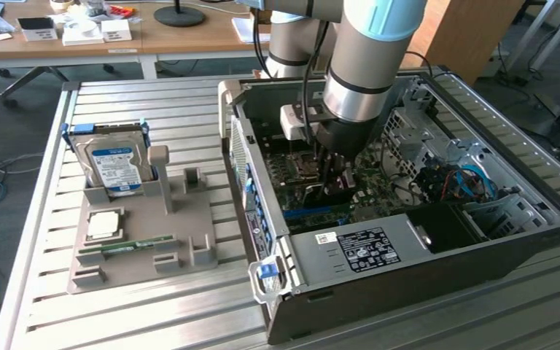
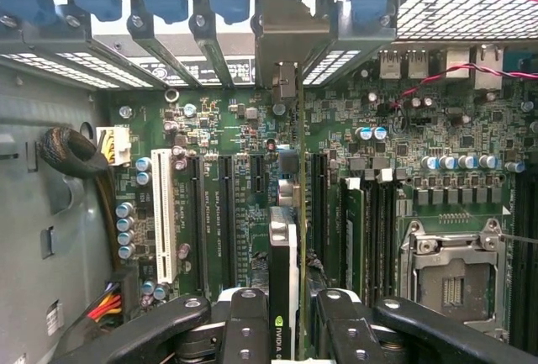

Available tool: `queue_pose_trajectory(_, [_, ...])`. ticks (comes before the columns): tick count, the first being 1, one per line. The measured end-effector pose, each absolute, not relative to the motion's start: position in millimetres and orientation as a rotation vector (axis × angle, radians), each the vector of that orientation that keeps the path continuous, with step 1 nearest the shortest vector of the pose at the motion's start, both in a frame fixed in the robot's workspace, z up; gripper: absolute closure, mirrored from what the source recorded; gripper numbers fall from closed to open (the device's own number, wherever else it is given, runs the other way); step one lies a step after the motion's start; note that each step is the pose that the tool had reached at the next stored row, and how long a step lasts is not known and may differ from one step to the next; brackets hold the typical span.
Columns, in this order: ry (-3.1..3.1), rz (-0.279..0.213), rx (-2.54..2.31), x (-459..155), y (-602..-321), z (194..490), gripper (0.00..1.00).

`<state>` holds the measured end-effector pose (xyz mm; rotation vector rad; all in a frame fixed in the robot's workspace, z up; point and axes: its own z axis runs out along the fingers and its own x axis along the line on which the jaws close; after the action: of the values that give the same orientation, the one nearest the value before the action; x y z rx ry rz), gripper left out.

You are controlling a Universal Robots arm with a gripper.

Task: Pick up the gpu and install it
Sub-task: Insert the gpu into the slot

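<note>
Honestly, you were at the touchy bit: the hand (image 2: 286, 330) had its fingers (image 2: 244, 330) closed partway, pinching the gpu (image 2: 284, 255) edge-on, with the card hanging straight down inside the open PC case (image 1: 513, 248) just over the motherboard (image 2: 403, 129).

What could've gone wrong, as I read it:
- If the card's edge wasn't lined up with the long slot under it, pushing down would've jammed it on the slot wall or bent something.
- The silver bracket (image 2: 286, 36) had to meet the opening at the back wall of the case. If it caught on the metal there, the card would've tilted in your grip.
- You held it by a thin edge, so any sideways shove could've let it slip or twist.
- The cable bundle (image 2: 71, 154) sat well off to one side, so I wouldn't have worried about that.

Counts from what I could see: one arm, one hand, one gpu, one case. On the surface (image 1: 114, 321) beside the case was one grey holder tray (image 1: 144, 255) with one hard drive (image 1: 114, 164) standing upright, one CPU chip (image 1: 103, 224) and one RAM stick (image 1: 125, 248) lying flat. On the board you had one white slot (image 2: 164, 213) and one empty CPU socket (image 2: 454, 284).
</note>
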<state>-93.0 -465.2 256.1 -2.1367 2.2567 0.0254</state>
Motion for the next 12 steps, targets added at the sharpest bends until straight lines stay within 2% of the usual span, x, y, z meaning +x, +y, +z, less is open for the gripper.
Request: queue_pose_trajectory(12, [2.257,0.025,-2.137,-93.8,-465.2,254.4,0.73])
